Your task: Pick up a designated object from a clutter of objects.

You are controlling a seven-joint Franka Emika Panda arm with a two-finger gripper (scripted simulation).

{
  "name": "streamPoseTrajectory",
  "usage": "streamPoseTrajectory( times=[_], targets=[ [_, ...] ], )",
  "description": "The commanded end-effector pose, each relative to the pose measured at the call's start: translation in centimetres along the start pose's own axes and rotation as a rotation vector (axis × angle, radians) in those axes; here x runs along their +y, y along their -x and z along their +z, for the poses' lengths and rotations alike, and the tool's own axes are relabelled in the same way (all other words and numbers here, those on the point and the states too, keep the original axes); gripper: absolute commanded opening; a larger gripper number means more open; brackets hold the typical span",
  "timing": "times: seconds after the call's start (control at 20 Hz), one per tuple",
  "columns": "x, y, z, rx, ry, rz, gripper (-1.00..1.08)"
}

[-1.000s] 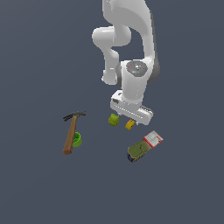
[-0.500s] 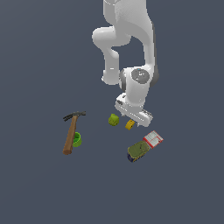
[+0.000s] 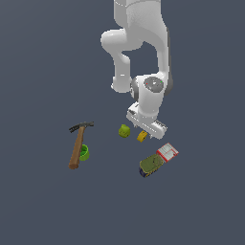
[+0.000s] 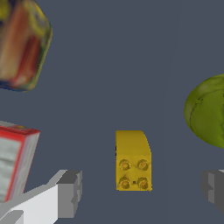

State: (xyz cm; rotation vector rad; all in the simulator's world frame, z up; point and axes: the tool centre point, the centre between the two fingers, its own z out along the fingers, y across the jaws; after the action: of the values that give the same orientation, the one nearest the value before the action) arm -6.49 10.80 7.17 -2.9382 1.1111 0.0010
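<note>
The claw, having sunk lower over the last second, is now hanging with fingers apart astride the yellow block, which is lying on the tabletop between the green lump and the box, so gripping looks close.

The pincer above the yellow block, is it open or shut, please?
Open: in the wrist view the pincer fingers stand apart, either side of the yellow block.

A simulated test scene, no real room: flat dark grey-blue floor w/o walls, smooth rendered white robot arm.
</note>
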Motion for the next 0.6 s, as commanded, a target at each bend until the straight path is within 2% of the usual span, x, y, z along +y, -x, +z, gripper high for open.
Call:
streamPoseTrajectory(
  times=[0.0, 0.55],
  targets=[
    [0.0, 0.0, 0.3, 0.000, 0.000, 0.000, 1.00],
    [0.1, 0.1, 4.4, 0.000, 0.000, 0.003, 1.00]
  ],
)
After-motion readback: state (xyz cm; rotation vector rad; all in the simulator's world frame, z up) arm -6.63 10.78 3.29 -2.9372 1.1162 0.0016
